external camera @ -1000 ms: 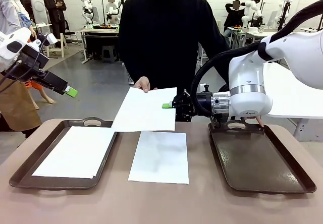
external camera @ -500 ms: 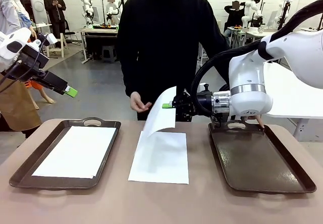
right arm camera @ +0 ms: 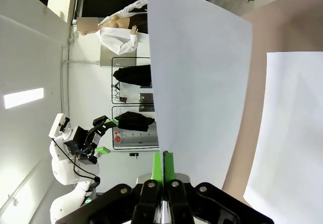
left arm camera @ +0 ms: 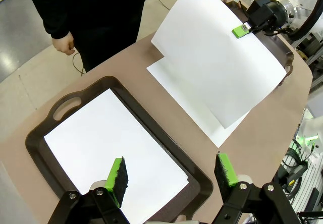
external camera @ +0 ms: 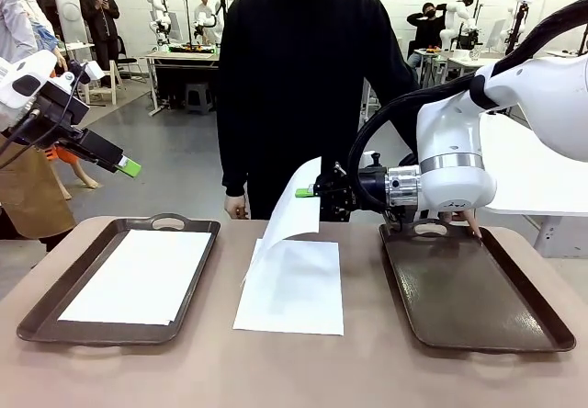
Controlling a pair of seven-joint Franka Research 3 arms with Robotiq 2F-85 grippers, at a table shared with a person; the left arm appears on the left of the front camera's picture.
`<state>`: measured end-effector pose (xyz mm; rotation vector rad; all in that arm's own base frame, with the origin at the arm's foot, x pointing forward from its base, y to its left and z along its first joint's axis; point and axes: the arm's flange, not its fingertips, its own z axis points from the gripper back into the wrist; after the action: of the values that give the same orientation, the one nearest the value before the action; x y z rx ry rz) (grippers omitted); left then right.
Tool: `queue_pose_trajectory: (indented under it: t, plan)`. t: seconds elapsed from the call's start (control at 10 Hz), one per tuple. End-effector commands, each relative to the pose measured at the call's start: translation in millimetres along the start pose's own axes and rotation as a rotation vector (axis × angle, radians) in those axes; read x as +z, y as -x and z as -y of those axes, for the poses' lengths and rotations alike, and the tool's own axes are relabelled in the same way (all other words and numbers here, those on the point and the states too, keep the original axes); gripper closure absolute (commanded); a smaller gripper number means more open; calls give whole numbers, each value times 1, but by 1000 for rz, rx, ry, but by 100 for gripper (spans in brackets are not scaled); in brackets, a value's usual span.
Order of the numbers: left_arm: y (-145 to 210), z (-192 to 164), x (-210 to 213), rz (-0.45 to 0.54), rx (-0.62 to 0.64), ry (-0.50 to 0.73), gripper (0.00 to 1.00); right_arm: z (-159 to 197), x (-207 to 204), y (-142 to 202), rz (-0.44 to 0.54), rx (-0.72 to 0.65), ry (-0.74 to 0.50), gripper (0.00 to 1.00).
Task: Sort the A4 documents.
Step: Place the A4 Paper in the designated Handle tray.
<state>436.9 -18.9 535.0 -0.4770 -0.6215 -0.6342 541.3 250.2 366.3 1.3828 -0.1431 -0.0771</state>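
Over the far middle of the bench (external camera: 276, 371) we see the right arm reaching in from the right, wrist level, right gripper (external camera: 308, 192) pointing left. Its jaws are pinched shut on the upper right edge of one A4 sheet (external camera: 292, 213). From the right wrist the pads meet flat on that paper (right arm camera: 202, 82), right gripper (right arm camera: 163, 164) clamped on its edge.

Held sheet hangs steeply, curled, short side running down and left from the pinch toward the flat middle sheet (external camera: 292, 290). We cannot tell if its low corner touches.

Middle sheet lies on bare bench between the trays, long axis near to far. A third sheet (external camera: 138, 275) lies inside the left tray (external camera: 170, 221), long axis near to far, slightly skewed. Right tray (external camera: 469, 289) sits at the right.

Left arm is raised at far left, left gripper (external camera: 129, 166) angled down and right. Left wrist shows the left gripper (left arm camera: 171, 176) wide open, holding nothing, above the left tray's sheet (left arm camera: 111, 143).

Person's hand (external camera: 236, 208) hangs at the far edge.
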Motion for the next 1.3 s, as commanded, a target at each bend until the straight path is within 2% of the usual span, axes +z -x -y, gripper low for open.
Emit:
queue_pose_trajectory:
  t: [0.0, 0.5, 0.6, 0.7, 1.0, 1.2]
  plan:
    - [0, 0, 1, 4, -5, 11, 10, 2, -1, 0, 13, -13, -6, 100]
    - [0, 0, 1, 4, -5, 11, 10, 0, 0, 0, 0, 0, 0, 99]
    - [0, 0, 1, 4, -5, 11, 10, -20, 28, 11, -91, 102, -63, 99]
    - [0, 0, 1, 4, -5, 11, 10, -29, 57, 19, -161, 130, -93, 99]
    - [0, 0, 1, 4, -5, 11, 10, -34, 154, 17, -215, 181, -64, 99]
    - [0, 0, 1, 4, -5, 11, 10, -39, 204, 12, -254, 195, -42, 99]
